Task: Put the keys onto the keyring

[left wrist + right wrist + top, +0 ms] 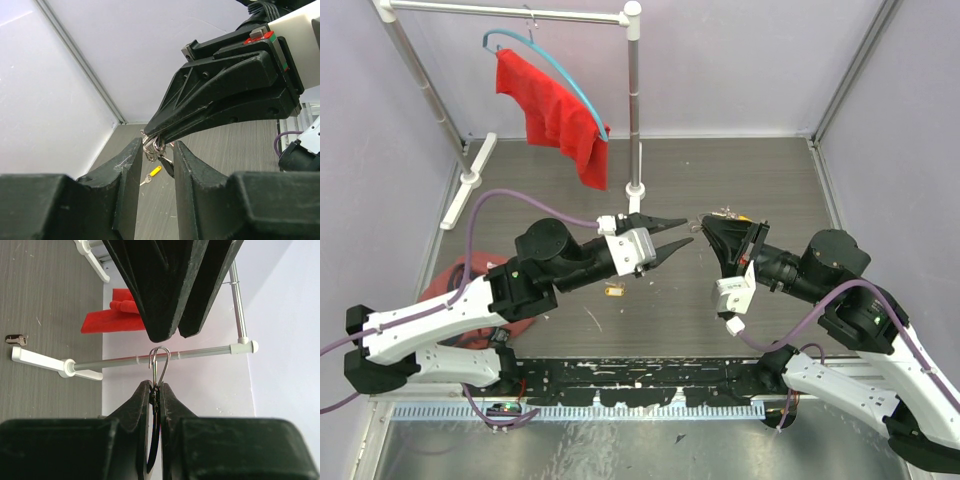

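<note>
The right gripper (155,390) squeezed the thin silver wire keyring (159,359). At its 9 o'clock, the left gripper (684,232) was spread apart.

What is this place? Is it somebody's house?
Probably a robot test booth, not a house: left arm and right arm bolted to a table, plain walls around it, a rack with a red cloth.

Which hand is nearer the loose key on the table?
Left. The left hand hovers just right of the key; the right hand is farther off to the right.
</note>
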You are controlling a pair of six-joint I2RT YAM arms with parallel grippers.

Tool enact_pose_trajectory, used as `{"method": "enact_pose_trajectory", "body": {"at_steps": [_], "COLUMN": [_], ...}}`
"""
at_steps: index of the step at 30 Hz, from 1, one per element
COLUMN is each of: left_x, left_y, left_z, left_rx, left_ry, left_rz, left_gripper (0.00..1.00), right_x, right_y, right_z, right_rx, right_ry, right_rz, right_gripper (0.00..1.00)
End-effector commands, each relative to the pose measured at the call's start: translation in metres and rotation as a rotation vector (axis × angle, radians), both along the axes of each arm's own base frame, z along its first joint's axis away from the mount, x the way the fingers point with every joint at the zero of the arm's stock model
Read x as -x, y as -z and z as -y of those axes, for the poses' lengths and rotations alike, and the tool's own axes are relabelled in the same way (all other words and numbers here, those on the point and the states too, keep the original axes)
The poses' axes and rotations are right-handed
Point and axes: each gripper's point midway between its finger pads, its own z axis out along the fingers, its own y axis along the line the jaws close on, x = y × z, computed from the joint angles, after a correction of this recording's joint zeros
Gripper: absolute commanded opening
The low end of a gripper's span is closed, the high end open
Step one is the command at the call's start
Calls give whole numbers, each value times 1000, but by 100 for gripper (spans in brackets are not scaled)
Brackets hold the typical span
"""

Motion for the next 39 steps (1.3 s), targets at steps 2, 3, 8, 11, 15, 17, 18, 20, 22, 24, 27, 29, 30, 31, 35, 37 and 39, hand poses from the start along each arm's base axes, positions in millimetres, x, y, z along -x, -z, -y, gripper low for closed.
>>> {"method": "enact_pose_trajectory", "body": {"at_steps": [2, 3, 8, 11, 15, 17, 18, 20, 22, 24, 27, 29, 30, 31, 35, 37, 39], "left_x": [2, 2, 0, -3, -6, -7, -7, -8, -9, -11, -13, -14, -15, -16, -20, -21, -22], "left_y": [-5, -4, -1, 2, 4, 5, 5, 6, 8, 9, 11, 12, 13, 13, 13, 10, 9], "left_z": [6, 8, 12, 13, 14, 14, 14, 15, 15, 15, 16, 17, 17, 16, 14, 12, 11], "left_rx": [32, 29, 17, 9, 5, 1, 2, 0, -5, -7, -9, -12, -13, -12, -10, -12, -17], "left_ry": [22, 22, 15, 4, -12, -15, -17, -20, -27, -34, -44, -51, -56, -61, -86, -94, -101], "left_rz": [-11, -12, -15, -16, -22, -22, -23, -25, -29, -31, -39, -43, -46, -47, -50, -42, -40], "left_gripper": [38, 38, 39, 39, 38, 37, 35, 31, 23, 19, 15, 9, 4, 0, 0, 0, 0], "right_x": [0, 0, 1, 2, 2, 2, 2, 3, 3, 2, 3, 4, 4, 5, 5, 5, 5], "right_y": [-22, -22, -21, -21, -21, -21, -20, -21, -21, -22, -23, -24, -25, -25, -24, -22, -19], "right_z": [5, 5, 4, 5, 5, 5, 4, 4, 4, 4, 4, 4, 4, 4, 3, 3, 3], "right_rx": [-43, -42, -38, -39, -39, -38, -38, -40, -40, -42, -47, -51, -54, -55, -55, -49, -45], "right_ry": [16, 17, 10, 9, 8, 6, 6, 3, 3, 3, -1, -4, -5, -6, -8, -8, -9], "right_rz": [78, 78, 81, 83, 85, 84, 84, 87, 88, 89, 94, 95, 97, 96, 93, 86, 81], "right_gripper": [1, 1, 1, 1, 1, 1, 1, 1, 1, 1, 1, 1, 1, 1, 4, 10, 16]}}
